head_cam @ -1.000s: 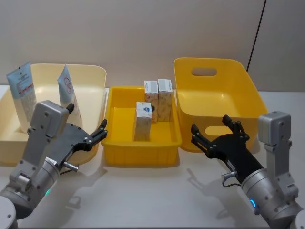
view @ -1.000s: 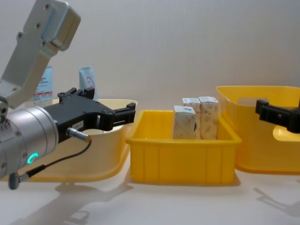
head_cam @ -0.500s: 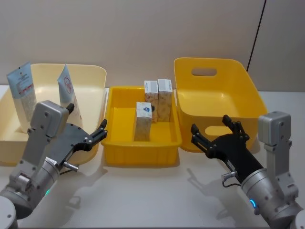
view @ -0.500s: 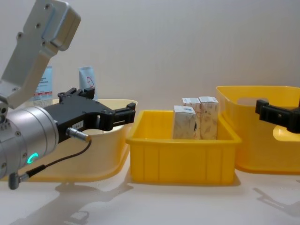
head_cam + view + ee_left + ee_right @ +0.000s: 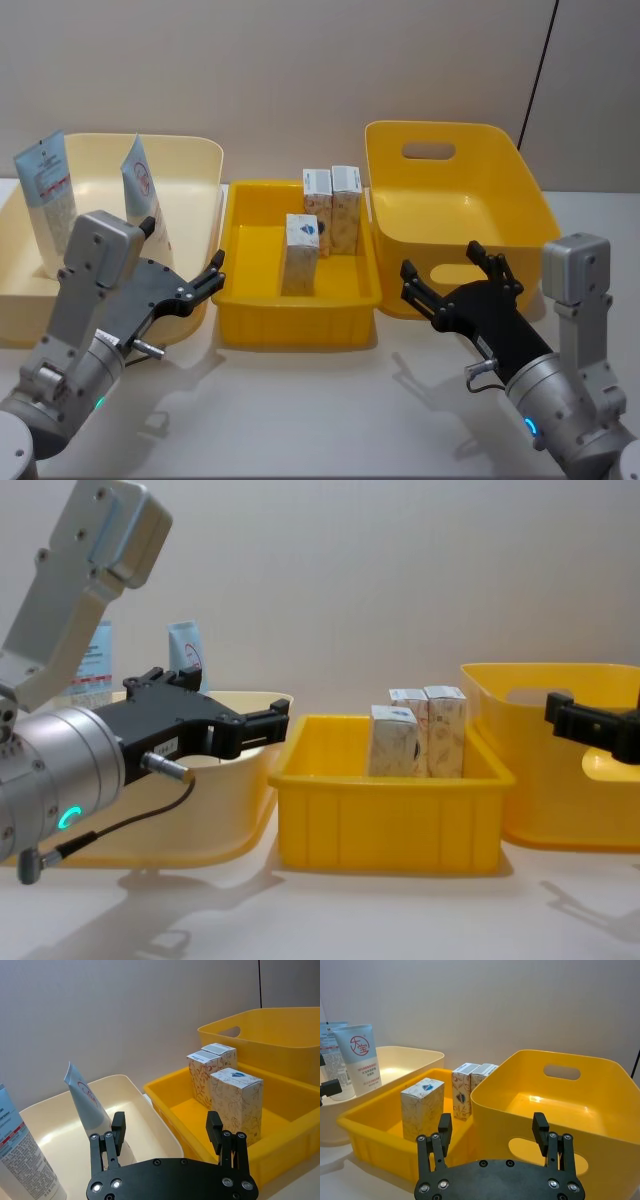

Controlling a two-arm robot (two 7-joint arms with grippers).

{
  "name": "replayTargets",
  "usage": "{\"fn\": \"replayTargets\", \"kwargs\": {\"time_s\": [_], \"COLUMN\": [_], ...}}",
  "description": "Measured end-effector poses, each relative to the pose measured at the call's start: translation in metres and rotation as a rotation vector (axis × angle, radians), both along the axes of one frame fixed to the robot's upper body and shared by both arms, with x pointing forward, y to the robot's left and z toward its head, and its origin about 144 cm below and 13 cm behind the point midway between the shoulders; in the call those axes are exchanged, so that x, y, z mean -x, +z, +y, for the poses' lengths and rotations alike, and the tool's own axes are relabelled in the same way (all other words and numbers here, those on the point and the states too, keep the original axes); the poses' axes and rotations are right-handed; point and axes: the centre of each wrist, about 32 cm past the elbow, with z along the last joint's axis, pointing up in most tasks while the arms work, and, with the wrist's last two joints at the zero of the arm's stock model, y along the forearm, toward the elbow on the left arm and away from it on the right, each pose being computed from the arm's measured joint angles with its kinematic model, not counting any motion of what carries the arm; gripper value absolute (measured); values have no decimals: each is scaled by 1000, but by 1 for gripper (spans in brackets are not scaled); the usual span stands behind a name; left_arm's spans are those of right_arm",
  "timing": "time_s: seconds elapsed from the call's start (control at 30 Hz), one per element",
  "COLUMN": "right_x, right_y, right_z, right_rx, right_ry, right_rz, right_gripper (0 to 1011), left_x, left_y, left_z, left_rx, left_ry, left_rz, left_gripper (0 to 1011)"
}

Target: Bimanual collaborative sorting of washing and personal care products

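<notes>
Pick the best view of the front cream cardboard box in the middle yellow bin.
Left wrist view: front box close, top and two sides visible. Head and right wrist show it smaller; chest hides its base.

3 patterned boxes (image 5: 301,255) stand upright in the yellow tray (image 5: 296,332), 2 tubes (image 5: 45,195) in the cream bin (image 5: 190,150).

The pale table (image 5: 300,420) carries a cream bin (image 5: 190,150), yellow tray (image 5: 295,325) and yellow tub (image 5: 480,205) abreast.

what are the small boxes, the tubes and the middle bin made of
Boxes: printed cardboard, matte, with crisp folded edges and top flaps. Tubes: probably soft plastic, slightly glossy, flat crimped end up. Middle bin: moulded yellow plastic, smooth, faint sheen, rounded rim.
</notes>
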Motion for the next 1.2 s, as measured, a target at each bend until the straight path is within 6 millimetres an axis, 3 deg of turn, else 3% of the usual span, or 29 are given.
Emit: {"fn": "replayTargets", "kwargs": {"time_s": [1.2], "right_x": [-1], "right_y": [8], "right_z": [2], "right_rx": [5], "right_ry": [39], "right_rz": [3], "right_gripper": [999], "left_x": [0], "left_y": [0], "left_z": [0], "left_rx": [0], "left_ry": [0], "left_rz": [0], "left_gripper": [1004]}}
